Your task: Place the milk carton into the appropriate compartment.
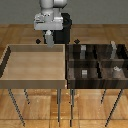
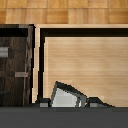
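The milk carton [image 2: 65, 95], a small grey box with a paler face, sits tilted between my gripper's [image 2: 67, 103] dark fingers in the wrist view. In the exterior view my gripper [image 1: 48, 41] hangs over the back edge of the light wooden bin [image 1: 35, 83], shut on the carton [image 1: 49, 37] and holding it above the bin. To the exterior view's right stands the dark bin [image 1: 95, 84], divided into compartments.
Small grey objects stand in the dark bin's compartments: one at the back [image 1: 83, 49], another at the back right [image 1: 114, 47], a squat cube [image 1: 85, 72] and a piece at the front right [image 1: 116, 70]. Both bins rest on thin legs over a wooden floor.
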